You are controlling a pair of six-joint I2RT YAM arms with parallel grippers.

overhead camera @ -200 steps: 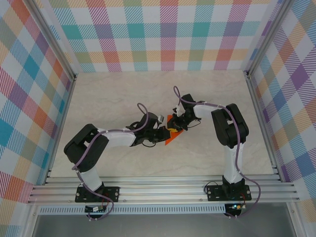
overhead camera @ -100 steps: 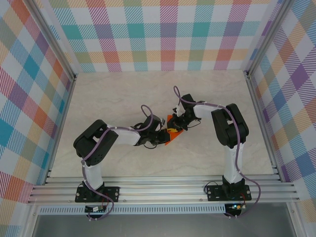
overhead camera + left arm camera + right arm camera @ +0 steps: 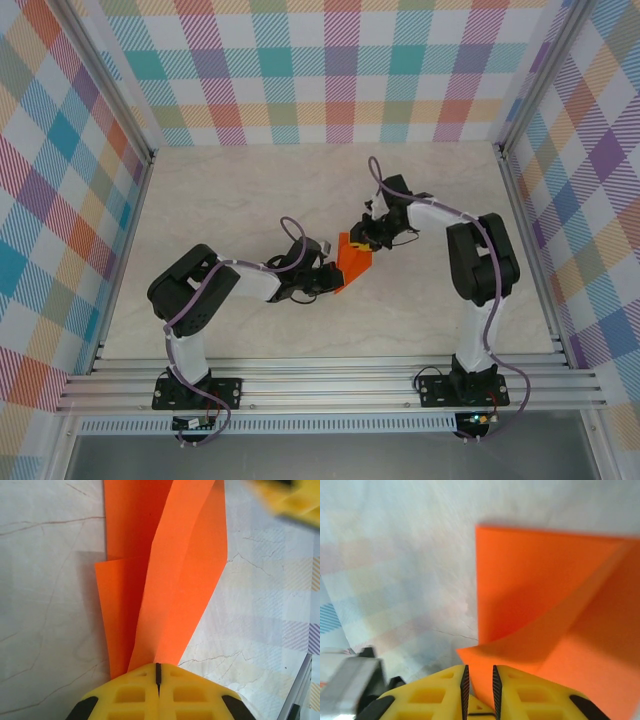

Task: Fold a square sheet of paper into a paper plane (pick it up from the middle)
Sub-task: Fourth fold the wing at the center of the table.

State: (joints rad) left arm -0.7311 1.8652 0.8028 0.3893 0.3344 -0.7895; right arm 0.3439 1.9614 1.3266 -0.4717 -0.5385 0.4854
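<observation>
The square sheet of paper (image 3: 352, 262) is bright orange, creased into folded layers, and lies on the table between my two arms. My left gripper (image 3: 331, 281) is shut on its lower end; in the left wrist view the yellow jaws (image 3: 158, 671) meet on the paper (image 3: 170, 580), which fans away from them. My right gripper (image 3: 369, 237) is at the sheet's upper right edge. Seen from the right wrist, its jaws (image 3: 479, 676) stand a little apart with the paper (image 3: 545, 590) lying beyond the gap.
The pale marble-patterned table (image 3: 250, 190) is walled by checked panels (image 3: 330, 70) at the back and sides. An aluminium rail (image 3: 330, 385) runs along the near edge by the arm bases. A blurred yellow finger of the right gripper (image 3: 295, 500) shows at the left wrist view's top right.
The right gripper has drawn back up and to the right and its jaws have parted slightly. More of the paper now shows. The left gripper keeps its hold.
</observation>
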